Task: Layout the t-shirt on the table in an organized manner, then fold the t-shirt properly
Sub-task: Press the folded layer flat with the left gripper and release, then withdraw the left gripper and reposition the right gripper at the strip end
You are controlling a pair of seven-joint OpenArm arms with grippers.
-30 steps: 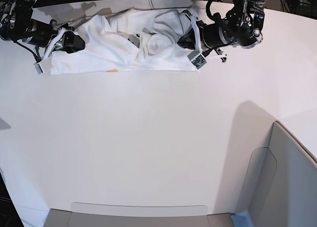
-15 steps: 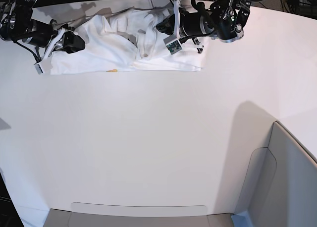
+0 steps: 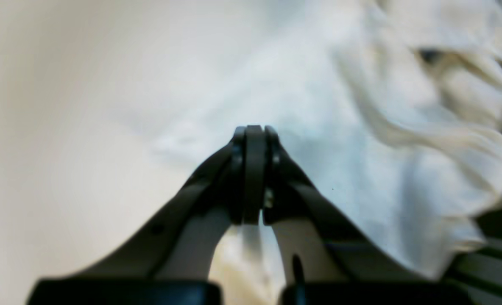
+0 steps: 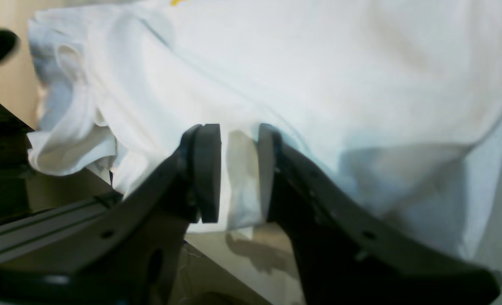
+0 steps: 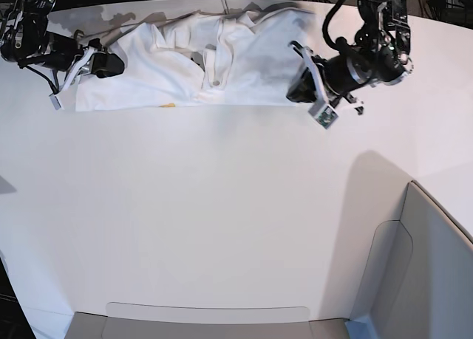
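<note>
- The t-shirt (image 5: 199,66) lies at the far edge of the table (image 5: 222,221), a wide rumpled band running left to right, well away from the near side.
- Its near hem looks fairly straight along the table, but the far part is bunched into folds and ridges, so it is not yet spread flat.
- The right gripper (image 4: 238,169), at the left end of the shirt in the base view, has its jaws part-way apart with nothing held between them; it appears to be hovering above the shirt there.
- The left gripper (image 3: 254,169), at the right end of the shirt, is clenched fully, pad against pad. The wrist view shows no cloth caught between the pads, so it seems to grip nothing; it hangs just over the shirt's right edge.
- A small yellow patch of print peeks out at the near hem; the rest of the print is hidden, so the shirt probably lies face down or doubled over.
- Judged progress: early. The laying-out is only partly done, and no fold has been made.
- Left to do: pull the bunched far part open, smooth sleeves and body flat, then fold.
</note>
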